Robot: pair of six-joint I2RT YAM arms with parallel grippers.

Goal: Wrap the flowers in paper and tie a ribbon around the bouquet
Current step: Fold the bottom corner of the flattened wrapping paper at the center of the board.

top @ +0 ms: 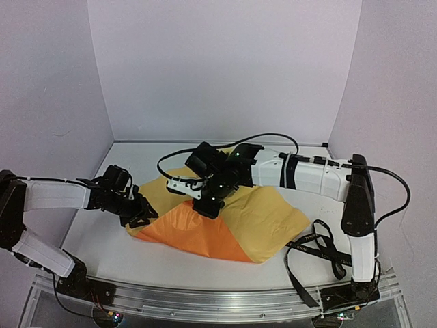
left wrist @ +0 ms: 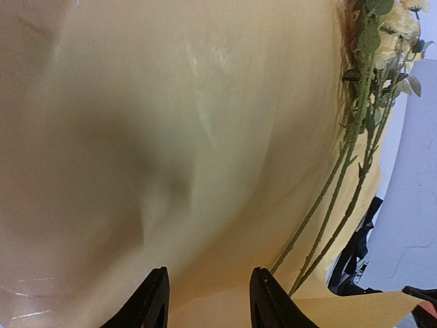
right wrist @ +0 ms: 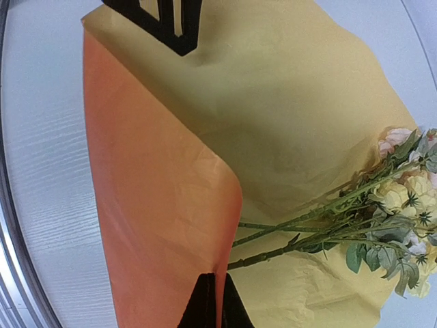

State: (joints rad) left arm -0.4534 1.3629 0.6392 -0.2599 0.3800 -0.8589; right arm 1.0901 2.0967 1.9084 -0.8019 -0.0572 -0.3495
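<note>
Paper: the paper [top: 225,232] lies on the table [top: 95,239] at the middle of the top view. Most of it shows the pale underside, and 1 orange flap is raised along its 7 o'clock side.
Flowers: the flowers [right wrist: 403,198] lie on the pale underside. In the right wrist view the blossoms are at 3 o'clock and the stems run toward 8 o'clock, their ends going under the raised flap.
Right claw: the right gripper [top: 208,205] is pinched tight on the flap's edge, holding it up over the stem ends.
Left claw: the left gripper [top: 142,215] is at the paper's 9 o'clock corner, jaws partly apart. The sheet fills the space ahead of them and no pinch shows.
Ribbon: the ribbon [top: 321,249] lies loose at 4 o'clock of the paper, by the right arm's base, apart from the flowers.
Done: the flowers are laid on the sheet and fold 1 is begun.
Left: closing the flap, rolling the cone, and all of the tying.
Progress: early, by my judgement.
</note>
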